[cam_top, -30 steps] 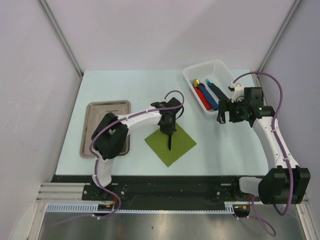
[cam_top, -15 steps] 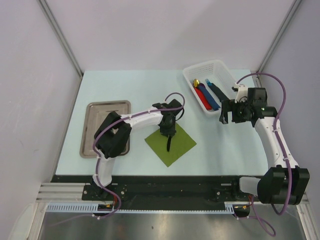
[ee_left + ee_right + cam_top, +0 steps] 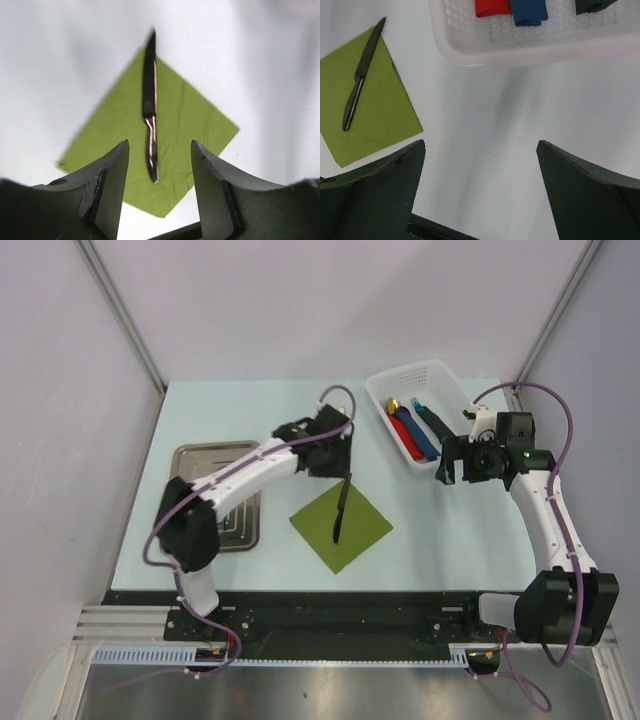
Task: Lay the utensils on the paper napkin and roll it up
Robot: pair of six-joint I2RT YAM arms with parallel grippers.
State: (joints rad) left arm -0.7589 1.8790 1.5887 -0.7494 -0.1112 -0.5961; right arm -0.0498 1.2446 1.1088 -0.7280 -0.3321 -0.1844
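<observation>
An olive-green paper napkin (image 3: 341, 524) lies as a diamond on the table. One dark knife (image 3: 341, 508) rests across it, its tip past the far corner; the left wrist view shows this knife (image 3: 150, 107) on the napkin (image 3: 185, 130) too. My left gripper (image 3: 333, 453) hovers beyond the napkin's far corner, open and empty (image 3: 159, 150). My right gripper (image 3: 447, 466) stands wide open over bare table beside the white basket (image 3: 440, 380), nothing between its fingers (image 3: 480, 150). The right wrist view also catches the knife (image 3: 361, 72) and napkin (image 3: 375, 120).
The white basket holds a red piece with a gold tip (image 3: 400, 423), a blue piece (image 3: 420, 438) and a dark one (image 3: 438, 425). A silver metal tray (image 3: 200, 465) lies at the left, under the left arm's elbow. Walls close the table's far side.
My left gripper opened, let go of the knife onto the napkin, and drew back up and away past the napkin's far corner. The right gripper shifted slightly.
</observation>
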